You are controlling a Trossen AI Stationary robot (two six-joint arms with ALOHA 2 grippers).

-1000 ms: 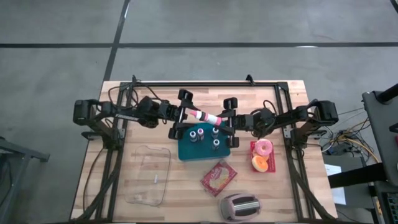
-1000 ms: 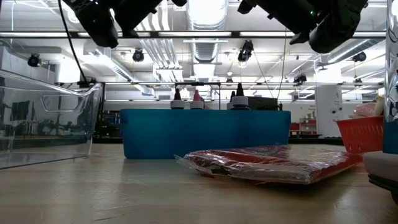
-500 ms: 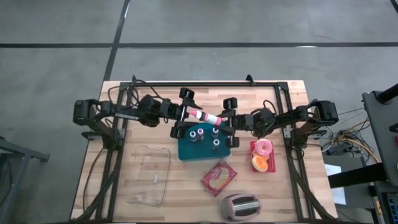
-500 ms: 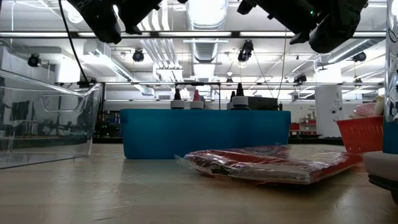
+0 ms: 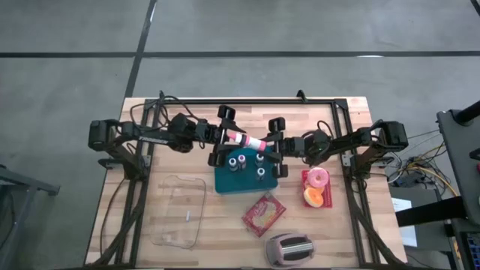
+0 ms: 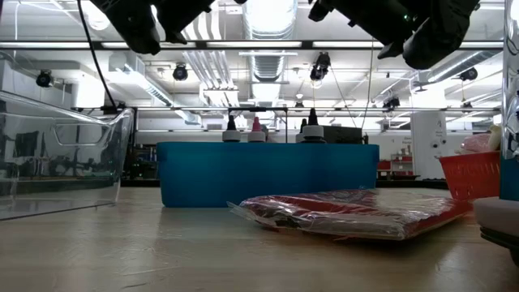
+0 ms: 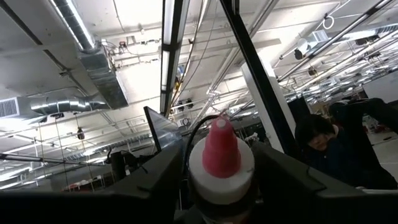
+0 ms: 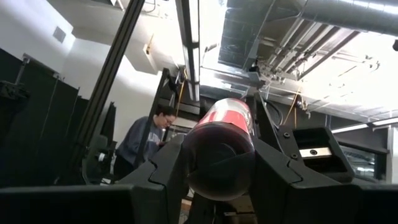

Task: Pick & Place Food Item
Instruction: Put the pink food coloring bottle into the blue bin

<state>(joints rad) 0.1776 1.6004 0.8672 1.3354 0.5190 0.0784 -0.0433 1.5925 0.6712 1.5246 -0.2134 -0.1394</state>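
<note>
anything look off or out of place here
One thing: a pink-capped bottle is held lying sideways in the air between the left gripper and right gripper, above the teal rack where the other bottles stand upright. Nothing looks spilled or damaged.

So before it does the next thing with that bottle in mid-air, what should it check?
1. Right pincer shut on the bottle: ok.
2. Left pincer gripping the bottle's other end: cannot tell; the bottle sits between its fingers.
3. Bottle clear of the blue rack below: ok.
4. Free slot in the rack: cannot tell.
5. Clear bin, donut basket, packet and toaster away from both arms: ok.
</note>
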